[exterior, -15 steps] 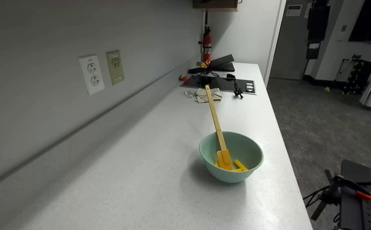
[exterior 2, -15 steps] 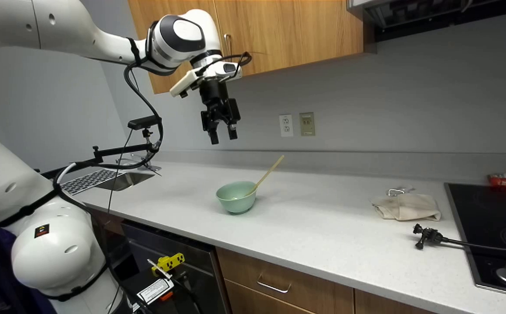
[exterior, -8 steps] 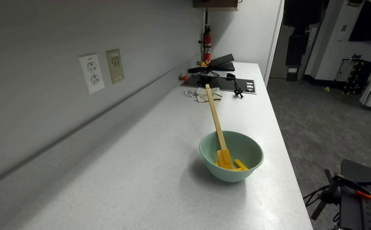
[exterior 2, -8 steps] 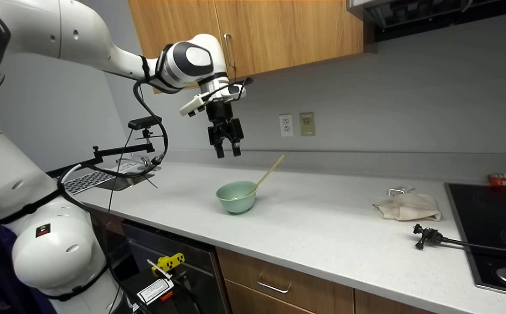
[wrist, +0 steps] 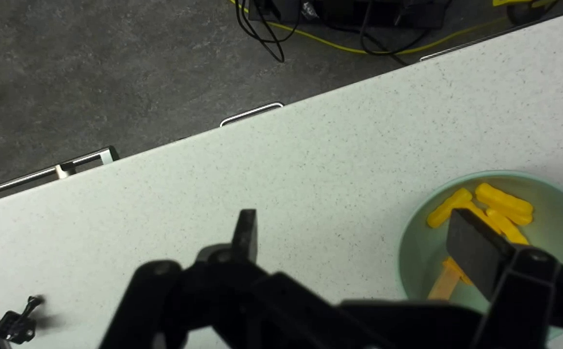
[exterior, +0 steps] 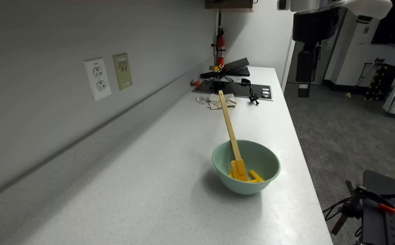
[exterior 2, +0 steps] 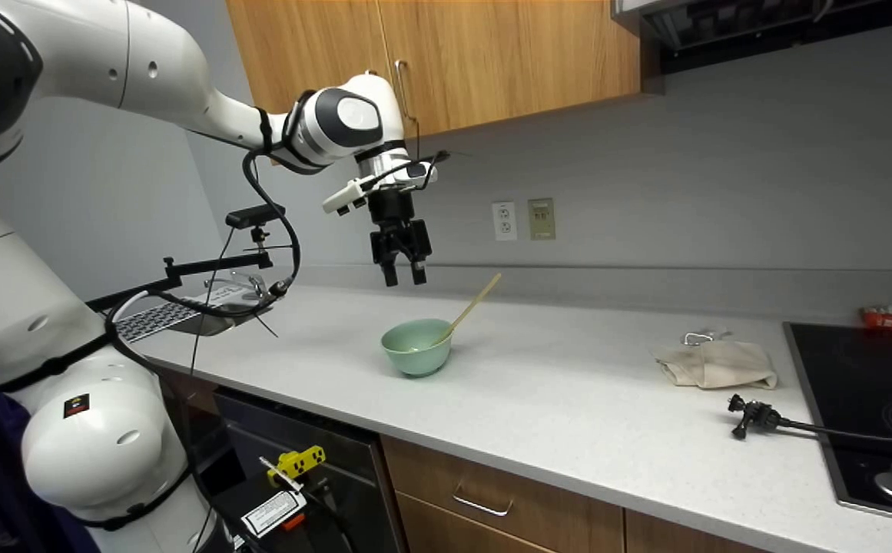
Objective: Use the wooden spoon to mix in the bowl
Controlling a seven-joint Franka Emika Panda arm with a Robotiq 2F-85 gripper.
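The wooden spoon leans in the bowl with its orange-yellow head down. Its long tan handle rises over the rim toward the wall, as both exterior views show [exterior: 228, 124] [exterior 2: 478, 301]. In the wrist view a short piece of the spoon [wrist: 443, 283] shows; the rest is hidden behind the gripper. The mint-green bowl [exterior: 245, 188] stands upright on the counter [exterior 2: 553, 415]; it also shows in the wrist view [wrist: 410, 257]. Several yellow pieces [wrist: 504, 203] lie in it. My gripper [exterior 2: 405, 278] is open and empty, above the bowl and clear of the handle. It also shows in the wrist view [wrist: 354, 218].
A folded cloth [exterior 2: 718, 365] and a black clamp mount [exterior 2: 757, 415] lie on the counter near the cooktop [exterior 2: 876, 384]. The wall with outlets [exterior 2: 505, 220] runs behind the counter. A wooden cabinet [exterior 2: 507, 61] hangs above, close to the arm.
The arm has come down, lowering the open gripper toward the bowl and shifting it slightly right in an exterior view. The bowl and spoon have not moved.
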